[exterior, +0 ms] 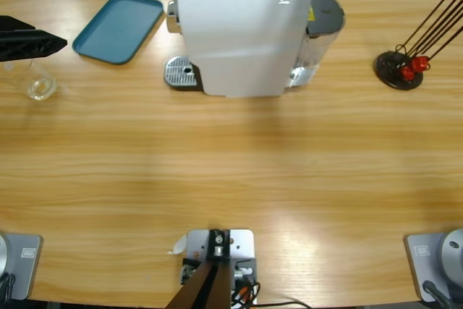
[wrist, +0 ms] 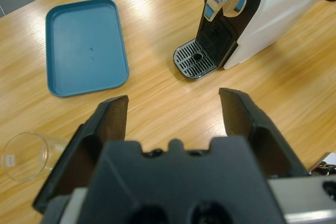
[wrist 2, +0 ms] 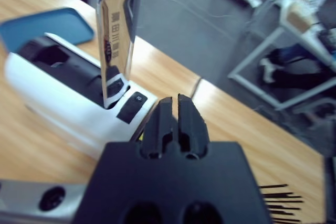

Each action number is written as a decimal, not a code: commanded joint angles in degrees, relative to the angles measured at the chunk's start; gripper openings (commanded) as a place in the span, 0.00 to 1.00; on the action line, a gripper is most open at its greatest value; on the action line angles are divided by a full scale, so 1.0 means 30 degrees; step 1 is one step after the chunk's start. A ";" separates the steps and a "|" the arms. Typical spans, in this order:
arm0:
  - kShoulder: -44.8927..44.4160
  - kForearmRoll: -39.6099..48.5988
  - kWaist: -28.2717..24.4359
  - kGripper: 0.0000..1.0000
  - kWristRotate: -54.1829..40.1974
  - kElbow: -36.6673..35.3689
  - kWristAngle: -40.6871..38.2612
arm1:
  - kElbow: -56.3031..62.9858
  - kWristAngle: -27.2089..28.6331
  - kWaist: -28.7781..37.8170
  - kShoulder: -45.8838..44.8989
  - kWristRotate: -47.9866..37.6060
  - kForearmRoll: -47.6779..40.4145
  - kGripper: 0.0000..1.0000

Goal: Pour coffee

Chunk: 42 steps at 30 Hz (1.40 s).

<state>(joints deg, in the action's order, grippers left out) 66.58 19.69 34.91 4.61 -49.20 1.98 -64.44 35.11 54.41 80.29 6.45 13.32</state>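
Currently listed: wooden table [exterior: 231, 179]; white coffee machine [exterior: 239, 34], lever raised; blue tray [exterior: 118, 28]; clear tumbler [exterior: 37, 83], near the table's left end. Coffee not discernible. Tumbler likely light, slick, fragile: grip mid-wall. Left gripper [wrist: 173, 114] spread, empty; right gripper [wrist 2: 176, 111] pressed together.

Bench [exterior: 231, 171]: showing pale honey-brown wood with fine lengthwise grain. Tray [exterior: 118, 28]: showing plain teal blue. Coffee machine [exterior: 242, 37]: showing a white body, a black front, a chrome lever [wrist 2: 116, 35] and a silver perforated drip grille [wrist: 195, 61]. Tumbler [exterior: 34, 81]: showing clear glass. Stick holder [exterior: 398, 70]: showing a black base with dark sticks and red beads. Left gripper [wrist: 173, 116]: showing black.
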 commanded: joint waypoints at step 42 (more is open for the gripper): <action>0.0846 -0.0031 0.0139 0.73 -0.0132 0.0628 -0.0251 | -0.3463 0.6700 0.2048 0.6420 0.5984 -0.4674 0.00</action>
<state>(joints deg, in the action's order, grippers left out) 67.10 19.69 34.99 4.61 -49.18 1.98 -71.89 56.97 61.05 93.96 23.22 -0.29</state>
